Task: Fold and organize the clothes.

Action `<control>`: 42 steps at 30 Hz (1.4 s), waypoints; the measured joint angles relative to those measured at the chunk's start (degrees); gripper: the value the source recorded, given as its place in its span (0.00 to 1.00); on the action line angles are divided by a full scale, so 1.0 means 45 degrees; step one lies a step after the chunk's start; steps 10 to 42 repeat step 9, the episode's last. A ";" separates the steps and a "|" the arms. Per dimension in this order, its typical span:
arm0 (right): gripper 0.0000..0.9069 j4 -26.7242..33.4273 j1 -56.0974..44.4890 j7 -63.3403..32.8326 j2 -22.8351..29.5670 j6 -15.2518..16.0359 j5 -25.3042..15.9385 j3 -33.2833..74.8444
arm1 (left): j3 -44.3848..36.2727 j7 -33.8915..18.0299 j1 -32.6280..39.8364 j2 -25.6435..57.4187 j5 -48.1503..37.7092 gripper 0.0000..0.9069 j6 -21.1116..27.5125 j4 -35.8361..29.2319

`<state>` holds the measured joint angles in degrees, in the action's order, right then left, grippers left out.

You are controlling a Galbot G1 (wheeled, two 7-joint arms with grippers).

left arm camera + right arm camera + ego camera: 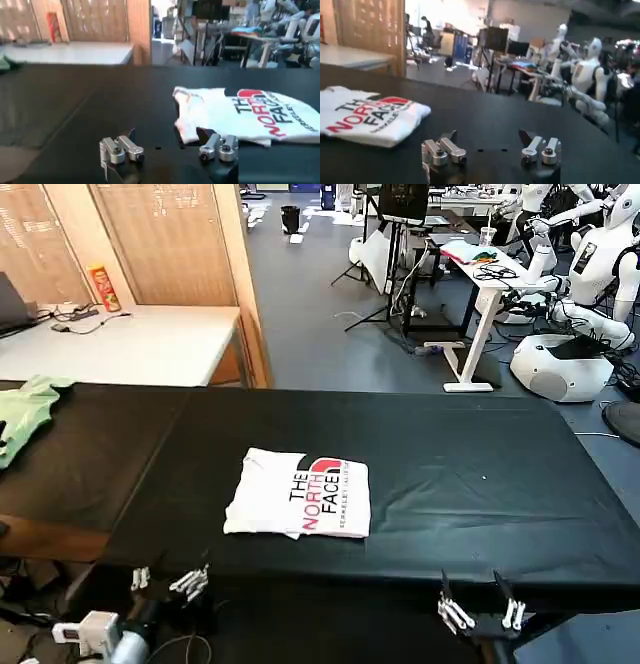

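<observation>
T-shirt (pixel 298 494) lies folded, print up, mid-table on the black cloth (pixel 450 474); left gripper (pixel 165 582) and right gripper (pixel 478 612) both hang wide open, empty, at the near edge, so folding looks done, next maybe tidy placement.

— What can't I see from my head?
— My arms below the bench (pixel 420 484) edge. The green garment (pixel 25 414) is cut off at the frame's left.
— And the shirt (pixel 300 494)?
— Its folded layers are hidden, and the small black print line is unreadable.
</observation>
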<state>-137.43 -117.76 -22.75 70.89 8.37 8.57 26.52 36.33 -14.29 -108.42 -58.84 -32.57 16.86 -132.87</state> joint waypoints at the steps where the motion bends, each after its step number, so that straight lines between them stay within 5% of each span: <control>1: 0.97 -0.0045 -0.0106 -0.0002 0.0003 0.0032 0.0056 0.0006 | 0.0008 0.0000 -0.0038 0.0002 -0.0019 0.97 0.0034 -0.0048; 42: 0.97 -0.0236 -0.0479 -0.0002 0.0011 0.0039 0.0158 0.0031 | 0.0082 0.0028 -0.0111 -0.0039 -0.0046 0.97 0.0112 -0.0123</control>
